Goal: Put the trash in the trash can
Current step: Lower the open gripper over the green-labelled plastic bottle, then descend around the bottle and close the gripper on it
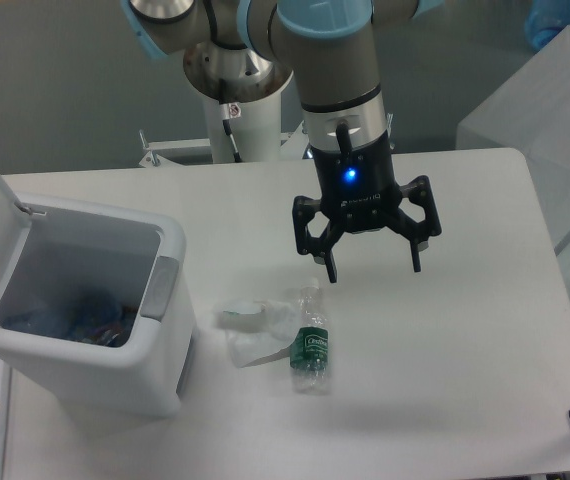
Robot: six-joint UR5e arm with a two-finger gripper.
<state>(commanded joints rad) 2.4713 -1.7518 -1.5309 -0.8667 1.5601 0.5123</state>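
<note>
Gripper [370, 268] spread wide, empty. Bottle [311, 345] lies below-left of it, long axis near-far, wrapper [250, 325] touching, bin [170, 300] further left. You descend left.

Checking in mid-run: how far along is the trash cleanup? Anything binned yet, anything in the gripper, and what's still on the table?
Done: the trash can has its lid open and already holds some dark and blue items; what they are is unclear. In hand: nothing; the gripper hangs open and empty above the table. Left: the crushed bottle and the crumpled wrapper both lie on the table beside the can, so both still need binning.
</note>
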